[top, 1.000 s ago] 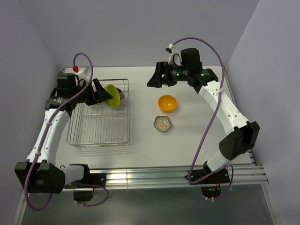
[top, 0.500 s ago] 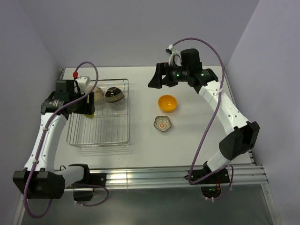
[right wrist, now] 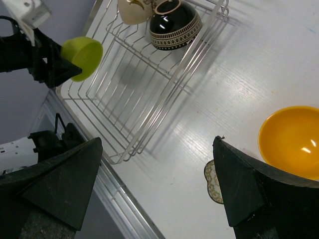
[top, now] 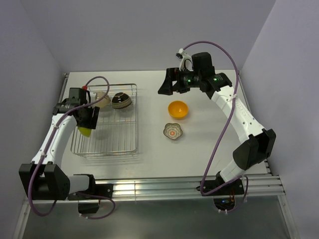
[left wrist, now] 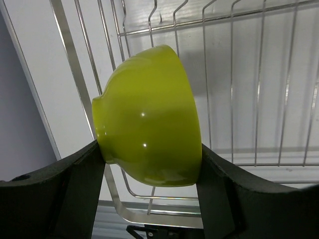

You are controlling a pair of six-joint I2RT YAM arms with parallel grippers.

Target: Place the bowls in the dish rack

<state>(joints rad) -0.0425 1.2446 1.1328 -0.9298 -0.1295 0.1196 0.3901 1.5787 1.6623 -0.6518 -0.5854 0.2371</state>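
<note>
- Over the left edge of the rectangular silver wire dish rack (top: 112,139), the left fingers (left wrist: 79,189) stand partly apart and pinch a lime-green round bowl (left wrist: 149,109) by its base and rim, holding it on its side. Whether it touches the bars, I cannot tell.
- At the rack's far end, a white round bowl (top: 103,98) and a dark round bowl with a pale patterned band (top: 121,100) lie tipped on their sides, side by side.
- Right of the rack, on the white counter (top: 194,149), a glossy orange round bowl (top: 178,109) sits upright.
- Just nearer the arm bases sits a small scalloped patterned bowl with an orange centre (top: 173,131).
- Above the counter's far side, the right fingers (right wrist: 60,184) are spread wide and hold nothing.
</note>
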